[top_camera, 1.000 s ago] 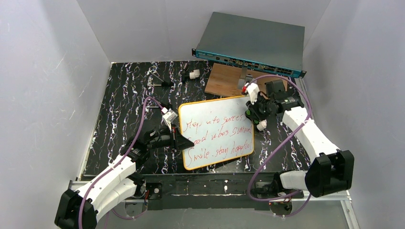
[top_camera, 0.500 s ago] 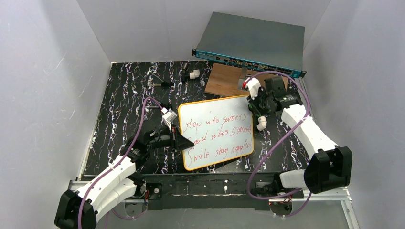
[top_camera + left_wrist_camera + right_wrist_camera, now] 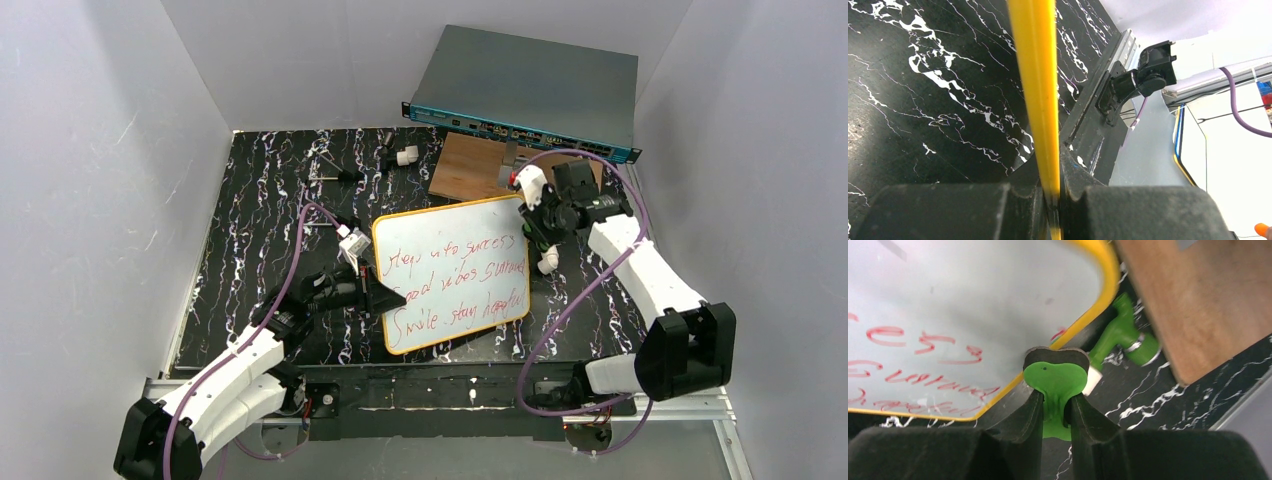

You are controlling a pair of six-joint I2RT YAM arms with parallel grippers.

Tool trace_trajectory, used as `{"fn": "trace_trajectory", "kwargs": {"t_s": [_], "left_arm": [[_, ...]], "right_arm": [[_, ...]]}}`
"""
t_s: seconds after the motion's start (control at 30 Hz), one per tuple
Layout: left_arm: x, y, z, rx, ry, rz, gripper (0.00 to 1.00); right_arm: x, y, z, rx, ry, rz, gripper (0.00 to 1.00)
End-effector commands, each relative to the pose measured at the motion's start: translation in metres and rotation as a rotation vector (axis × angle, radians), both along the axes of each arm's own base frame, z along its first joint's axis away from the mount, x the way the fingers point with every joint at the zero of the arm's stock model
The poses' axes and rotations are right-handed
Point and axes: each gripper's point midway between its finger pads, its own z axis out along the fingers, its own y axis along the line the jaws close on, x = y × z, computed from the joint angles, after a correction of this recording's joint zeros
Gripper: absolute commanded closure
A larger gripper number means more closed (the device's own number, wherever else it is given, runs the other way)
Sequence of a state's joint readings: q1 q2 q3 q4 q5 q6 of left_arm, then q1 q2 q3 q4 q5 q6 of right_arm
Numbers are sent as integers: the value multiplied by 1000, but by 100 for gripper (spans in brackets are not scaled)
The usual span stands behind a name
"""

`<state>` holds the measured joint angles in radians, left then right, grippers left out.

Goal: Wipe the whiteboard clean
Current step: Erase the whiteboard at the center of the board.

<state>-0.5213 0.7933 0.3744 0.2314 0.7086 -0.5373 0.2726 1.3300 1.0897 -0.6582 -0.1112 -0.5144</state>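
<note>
The whiteboard (image 3: 450, 275) is held up above mid-table, with an orange-yellow frame and red handwriting. My left gripper (image 3: 385, 297) is shut on its left edge; the left wrist view shows the yellow frame (image 3: 1035, 75) clamped between the jaws of this gripper (image 3: 1053, 200). My right gripper (image 3: 530, 232) is by the board's top right corner, shut on a green eraser (image 3: 1055, 380) with a dark pad. The eraser sits just off the board's corner (image 3: 973, 300), over the yellow frame.
A brown wooden board (image 3: 470, 165) lies behind the whiteboard, and a teal-fronted network switch (image 3: 525, 95) stands at the back. A green pipe-like fitting with a white end (image 3: 1120, 335) lies beside the board's right corner. A small white object (image 3: 405, 156) and a black tool (image 3: 345, 175) lie at the back left.
My right gripper has shifted slightly with the eraser, still by the board's top right corner. The left gripper keeps its hold and the board has shifted slightly.
</note>
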Motion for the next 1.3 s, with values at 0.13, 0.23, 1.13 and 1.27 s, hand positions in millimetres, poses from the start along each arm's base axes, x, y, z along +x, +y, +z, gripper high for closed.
{"fn": "trace_trajectory", "kwargs": {"t_s": [0.13, 0.23, 1.13, 1.27], "left_arm": [[-22, -10, 32, -68, -177, -175, 100], [-21, -10, 32, -68, -179, -174, 100], [-23, -11, 35, -75, -184, -178, 100], [-23, -10, 35, -73, -186, -176, 100]], "right_arm": [[61, 9, 55, 48, -182, -89, 99], [53, 9, 44, 41, -150, -88, 99], [62, 15, 56, -114, -212, -97, 99], [38, 6, 29, -149, -151, -60, 99]]}}
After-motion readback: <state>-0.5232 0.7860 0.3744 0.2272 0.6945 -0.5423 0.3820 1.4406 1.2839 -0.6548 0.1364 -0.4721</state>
